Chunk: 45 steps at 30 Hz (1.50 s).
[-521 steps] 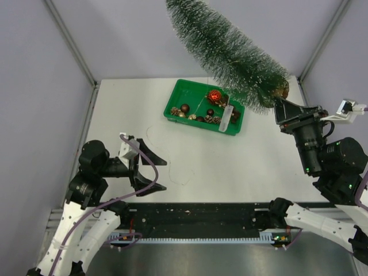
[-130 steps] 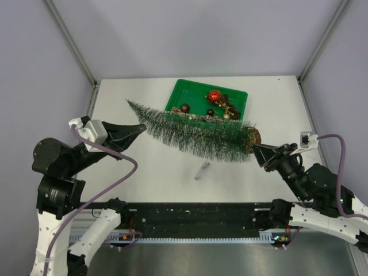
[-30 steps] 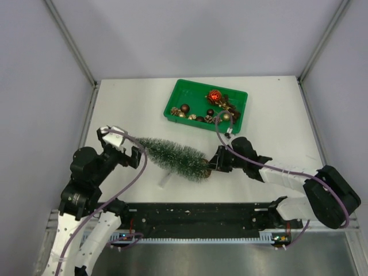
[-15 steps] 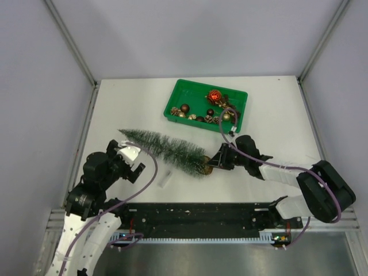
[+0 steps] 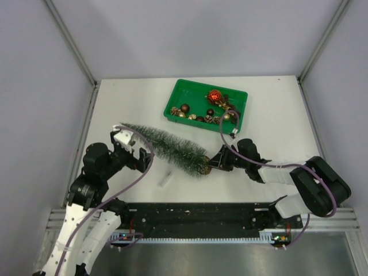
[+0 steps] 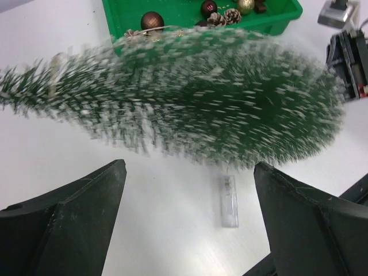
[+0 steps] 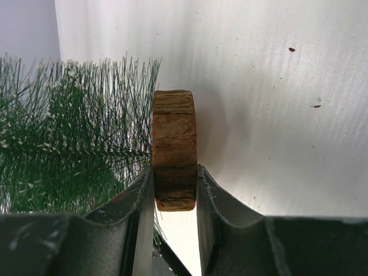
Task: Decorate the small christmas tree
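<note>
The small christmas tree point(image 5: 167, 148), dark green with frosted bristles, is tilted across the table's middle with its tip at the left. My right gripper point(image 5: 215, 163) is shut on its round wooden disc base point(image 7: 174, 144), which sits edge-on between both fingers, the gripper point(image 7: 174, 172) closed around it. My left gripper point(image 5: 135, 155) is open and empty, just near the tree's tip end. In the left wrist view the blurred tree point(image 6: 190, 109) spans the frame beyond that gripper point(image 6: 190, 167), not between the fingers.
A green tray point(image 5: 179, 87) at the back holds several brown, gold and red ornaments and pine cones; it also shows in the left wrist view point(image 6: 276, 17). A small clear plastic piece point(image 5: 165, 179) lies on the table under the tree, seen too in the left wrist view point(image 6: 230, 201).
The tree's tip has swung out to the left and the base has stayed in my right gripper. My left gripper has shifted slightly away from me, staying open.
</note>
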Each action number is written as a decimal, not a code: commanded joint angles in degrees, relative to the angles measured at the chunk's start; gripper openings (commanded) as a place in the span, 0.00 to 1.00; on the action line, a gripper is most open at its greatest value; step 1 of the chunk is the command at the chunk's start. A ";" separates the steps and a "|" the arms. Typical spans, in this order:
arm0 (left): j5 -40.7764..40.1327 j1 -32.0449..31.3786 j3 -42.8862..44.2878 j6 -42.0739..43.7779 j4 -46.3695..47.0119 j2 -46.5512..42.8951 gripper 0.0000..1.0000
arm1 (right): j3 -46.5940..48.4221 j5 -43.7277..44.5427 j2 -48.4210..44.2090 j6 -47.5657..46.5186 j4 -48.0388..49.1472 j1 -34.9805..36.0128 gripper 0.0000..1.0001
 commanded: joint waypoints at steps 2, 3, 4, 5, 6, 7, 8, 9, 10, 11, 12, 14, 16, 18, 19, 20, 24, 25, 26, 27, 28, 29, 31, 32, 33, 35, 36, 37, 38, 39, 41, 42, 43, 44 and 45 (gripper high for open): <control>-4.63 0.12 2.68 -12.84 12.03 8.66 0.99 | -4.68 0.83 2.26 0.91 4.42 -0.48 0.00; -5.86 0.12 2.68 -14.07 12.65 10.24 0.99 | -5.47 0.57 2.52 1.61 6.00 -0.48 0.00; -6.74 0.21 2.85 -15.04 13.44 11.91 0.99 | -6.26 0.13 2.61 2.23 8.11 -0.40 0.00; -6.92 0.30 2.77 -15.92 14.67 13.06 0.99 | -6.96 -0.66 3.14 2.84 10.30 -0.48 0.00; -5.97 0.47 2.68 -16.89 16.16 13.51 0.99 | -7.67 -1.10 3.66 3.37 11.45 -0.48 0.00; -4.04 0.74 2.59 -17.85 18.09 13.77 0.99 | -7.68 -1.54 3.93 3.29 11.90 -0.48 0.00; -0.28 1.26 2.42 -18.82 19.76 14.03 0.98 | -7.94 -1.81 4.37 3.38 12.51 -0.48 0.00; 2.02 1.44 2.59 -19.79 21.34 14.39 0.98 | -8.03 -2.07 4.28 3.38 13.04 -0.48 0.00; 4.39 1.62 2.76 -20.58 22.23 15.17 0.97 | -7.94 -2.07 4.37 3.20 12.96 -0.48 0.00; 6.33 1.71 2.94 -20.94 22.67 15.96 0.95 | -7.94 -2.16 4.37 3.03 13.05 -0.40 0.00; 7.65 1.71 2.94 -20.94 23.11 16.84 0.94 | -7.94 -2.33 4.37 2.94 13.31 -0.48 0.00; 10.81 1.97 2.77 -21.11 23.99 18.34 0.89 | -7.85 -2.42 4.55 3.03 13.40 -0.48 0.00; 15.29 2.32 3.03 -21.81 25.57 19.83 0.82 | -7.68 -2.60 4.63 2.94 13.49 -0.48 0.00; 18.02 2.41 3.20 -23.31 27.33 21.33 0.73 | -7.68 -2.60 4.64 2.94 13.57 -0.31 0.00; 18.73 2.41 3.03 -23.66 27.94 21.85 0.69 | -7.41 -2.69 4.64 2.85 13.49 -0.39 0.00; 19.35 2.41 2.77 -23.92 28.82 22.12 0.62 | -7.41 -2.60 4.64 2.68 13.14 -0.31 0.00; 18.83 2.41 2.33 -23.84 29.88 21.68 0.14 | -6.54 -2.34 3.85 2.06 11.38 0.13 0.00; 19.00 2.41 2.33 -23.58 29.45 21.51 0.09 | -6.27 -2.07 3.23 1.71 10.16 0.22 0.01; 19.26 2.41 2.33 -23.31 29.18 21.25 0.06 | -6.01 -1.90 2.45 1.36 9.10 0.22 0.03; 19.35 2.41 2.33 -23.14 28.83 20.81 0.06 | -5.57 -1.55 1.74 1.01 7.61 0.22 0.05; 19.62 2.41 2.15 -22.88 28.39 20.46 0.05 | -5.22 -1.28 0.69 0.48 6.12 0.31 0.08; 19.79 2.41 2.06 -22.44 27.95 20.02 0.04 | -4.52 -0.85 -0.71 0.04 4.71 0.22 0.13; 20.06 2.41 1.71 -21.82 26.72 19.23 0.02 | -3.81 -0.23 -2.56 -0.75 1.29 0.22 0.30; 20.14 2.41 1.71 -21.21 26.02 18.79 0.01 | -3.20 -0.05 -3.62 -1.19 -0.73 0.22 0.37; 20.32 2.41 1.54 -20.77 25.49 18.17 0.00 | -2.84 0.30 -4.67 -1.89 -3.10 0.22 0.43; 20.32 2.41 1.27 -19.98 24.53 17.03 0.00 | -2.32 0.91 -7.48 -2.60 -6.97 0.22 0.52; 20.06 2.41 1.10 -19.62 24.26 16.33 0.00 | -2.14 1.09 -9.49 -2.95 -8.90 0.22 0.55; 19.80 2.41 0.75 -19.36 24.17 15.54 0.00 | -1.96 1.53 -11.52 -3.21 -11.19 0.13 0.59; 19.45 2.41 0.57 -18.92 24.00 14.57 0.00 | -1.70 1.79 -13.28 -3.47 -13.73 0.05 0.61; 18.92 2.32 0.48 -18.57 23.65 14.04 0.00 | -1.26 1.97 -15.38 -3.74 -15.85 -0.04 0.61; 17.52 2.32 0.83 -18.39 22.51 13.25 0.00 | -0.65 2.23 -19.77 -4.09 -20.42 -0.66 0.62; 17.16 2.41 1.09 -18.48 21.89 12.72 0.00 | -0.12 2.93 -22.32 -4.27 -22.87 -1.18 0.62; 17.24 2.41 0.92 -18.57 21.71 12.11 0.00 | 0.84 3.72 -24.17 -4.44 -26.21 -2.23 0.61; 17.33 2.32 1.01 -19.18 21.45 11.93 0.00 | 2.16 4.51 -25.93 -4.70 -28.50 -2.85 0.60; 17.25 2.32 0.66 -20.31 21.18 11.06 0.00 | 4.17 5.56 -26.82 -5.23 -32.44 -4.86 0.58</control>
